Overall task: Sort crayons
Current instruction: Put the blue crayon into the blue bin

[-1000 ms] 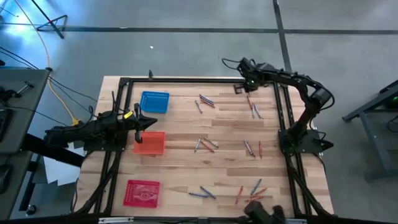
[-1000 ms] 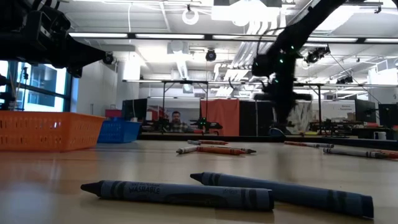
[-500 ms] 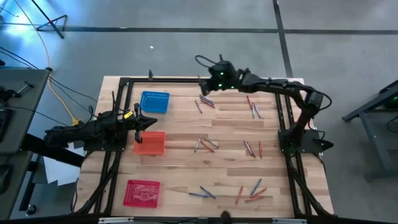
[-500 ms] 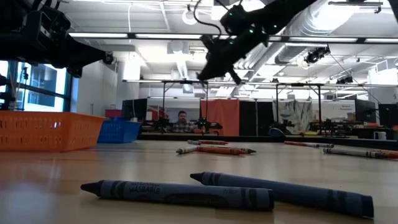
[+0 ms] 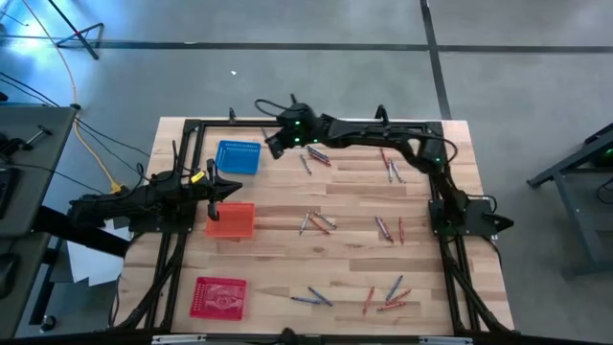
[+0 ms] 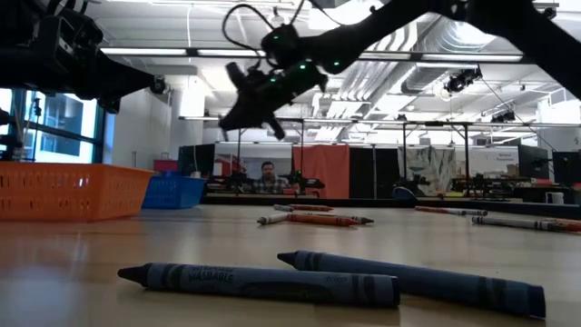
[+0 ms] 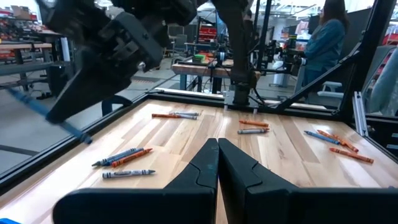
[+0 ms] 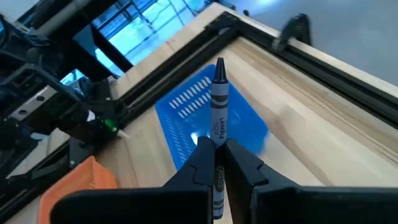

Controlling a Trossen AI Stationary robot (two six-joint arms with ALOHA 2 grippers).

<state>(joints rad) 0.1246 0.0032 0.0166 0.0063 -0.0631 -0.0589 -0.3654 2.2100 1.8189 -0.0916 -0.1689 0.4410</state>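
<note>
The held crayon (image 8: 217, 118) is a blue-grey stick clamped between the fingers of the right hand (image 8: 217, 163), with most of its length and its tip projecting forward past the fingertips. In the right wrist view the tip points at the blue basket (image 8: 205, 112), which sits near the far left corner of the bench (image 5: 421, 287); in the high view the right hand (image 5: 275, 142) hangs in the air just beside that basket (image 5: 238, 156), on the side toward the bench centre. The step in hand is judged to be delivery of this crayon to the matching basket. To do it well, carry the hand on until the whole crayon, not only the tip, lies above the mesh floor inside the rim; then lower it close to the floor before opening the fingers, since a thin round stick released from height is likely to bounce or roll out. Keep clear of the orange basket (image 5: 231, 219) and the left hand (image 5: 213, 191), which waits above it near the left edge with its fingers closed together and empty. The remaining crayons (image 5: 317, 222) lie scattered over the middle and right of the bench, so the task is judged to be at an early stage.
</note>
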